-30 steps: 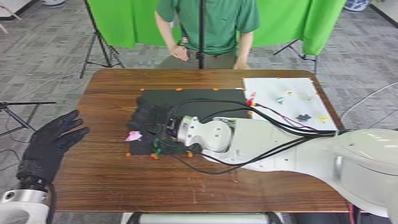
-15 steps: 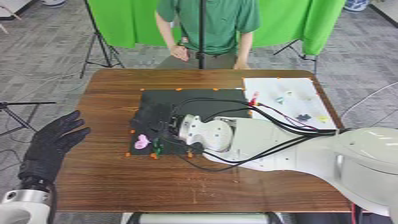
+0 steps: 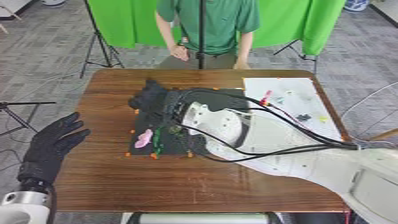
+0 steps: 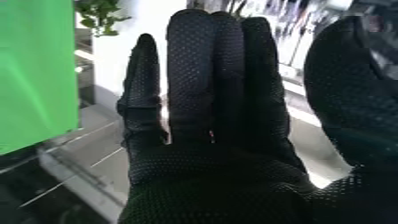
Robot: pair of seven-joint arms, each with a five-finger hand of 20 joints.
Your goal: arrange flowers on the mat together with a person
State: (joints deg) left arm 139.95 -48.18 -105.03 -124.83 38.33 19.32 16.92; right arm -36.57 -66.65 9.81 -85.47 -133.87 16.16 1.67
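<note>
I've raised my right hand [image 3: 149, 97] near the pink flower [image 3: 143, 139], over the black mat's [image 3: 174, 148] far left part, fingers straight, thumb wide. The flower now lies plainly visible on the near left part, beside green stems [image 3: 157, 141].

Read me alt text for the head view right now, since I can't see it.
The robot's open right hand is over the far left part of a black mat, where a pink flower and something green lie near the near left corner. The left hand is at the table's left edge; a white sheet with small colored pieces lies right.
</note>
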